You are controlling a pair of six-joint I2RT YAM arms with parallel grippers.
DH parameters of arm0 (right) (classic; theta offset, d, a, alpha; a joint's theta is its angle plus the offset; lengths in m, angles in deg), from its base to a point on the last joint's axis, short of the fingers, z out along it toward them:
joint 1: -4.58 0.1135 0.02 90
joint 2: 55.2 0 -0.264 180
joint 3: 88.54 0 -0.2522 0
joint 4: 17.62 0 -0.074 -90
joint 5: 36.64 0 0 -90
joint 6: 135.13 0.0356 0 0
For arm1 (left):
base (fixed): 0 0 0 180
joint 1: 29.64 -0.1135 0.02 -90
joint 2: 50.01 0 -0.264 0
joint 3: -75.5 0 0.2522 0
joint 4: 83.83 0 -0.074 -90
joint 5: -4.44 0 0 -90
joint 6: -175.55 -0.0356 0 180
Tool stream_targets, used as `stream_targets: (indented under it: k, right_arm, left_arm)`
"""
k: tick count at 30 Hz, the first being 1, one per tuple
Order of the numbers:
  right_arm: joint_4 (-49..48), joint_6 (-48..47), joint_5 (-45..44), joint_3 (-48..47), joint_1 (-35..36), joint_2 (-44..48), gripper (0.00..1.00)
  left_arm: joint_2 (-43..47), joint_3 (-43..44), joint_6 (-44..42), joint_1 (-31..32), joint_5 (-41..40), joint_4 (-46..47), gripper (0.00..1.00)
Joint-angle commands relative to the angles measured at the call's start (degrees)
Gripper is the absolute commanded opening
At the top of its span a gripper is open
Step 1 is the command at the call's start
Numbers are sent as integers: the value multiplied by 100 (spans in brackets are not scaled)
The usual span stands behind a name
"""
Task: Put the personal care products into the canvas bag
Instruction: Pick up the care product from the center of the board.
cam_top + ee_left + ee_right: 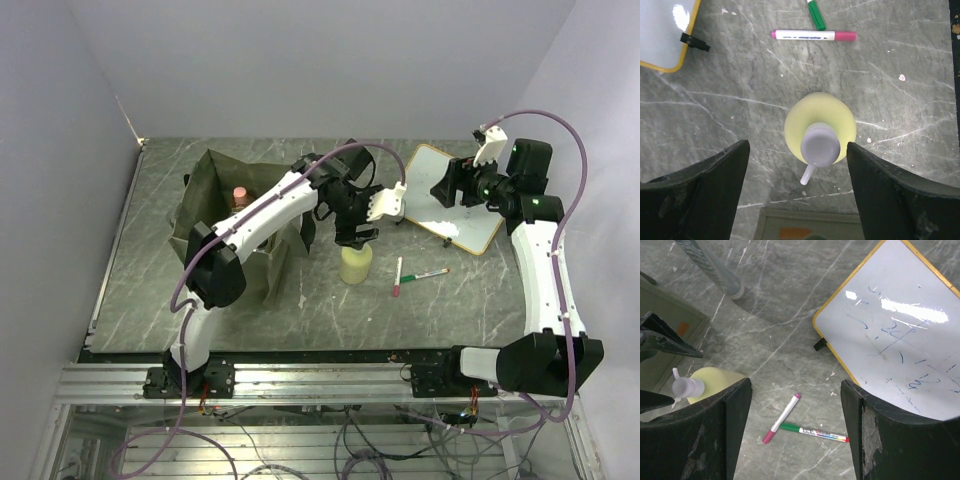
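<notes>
Overhead view of a grey marbled table (pixel 330 320) with two robot arms bolted at its near edge. At the left stands the canvas bag (pixel 262 272), an olive-green boxy tote with its mouth open. One bottle with a pinkish-beige cap (pixel 240 192) shows upright inside it. The left arm crosses over the bag and hides most of the interior, so how many products it holds cannot be told.

Two personal care products are visible outside the bag: a pale yellow pump bottle (pixel 820 125) and a tall grey product behind it. The yellow bottle stands upright on the table just right of the bag. The left tool (pixel 797 145) hangs directly above it, fingers spread wide on either side of the pump head and touching nothing. The bottle is not yet gripped.

The right tool (pixel 796 385) hovers over a whiteboard (pixel 470 228) at the far right. Its fingers are spread too, and it holds nothing. A pink marker (pixel 398 276) and a green marker (pixel 431 272) lie crossed at their tips near the bottle; neither belongs in the bag.

The task looks close to its end. What remains is to close on the yellow bottle, lift it, carry it over the bag's mouth and release it, and to bag the tall grey product too.
</notes>
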Motion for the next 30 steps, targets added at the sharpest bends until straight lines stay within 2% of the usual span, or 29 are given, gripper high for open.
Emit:
stream_targets:
  k: [1, 18, 30]
  right_arm:
    - [-182, 172, 241, 167, -149, 110, 71]
    - [-247, 279, 480, 279, -307, 94, 72]
    - [-218, 234, 554, 310, -308, 138, 72]
  left_arm:
    - [-170, 154, -231, 76, 365, -154, 86]
    - [-319, -36, -567, 209, 474, -354, 59]
    - [-245, -88, -718, 241, 489, -470, 54]
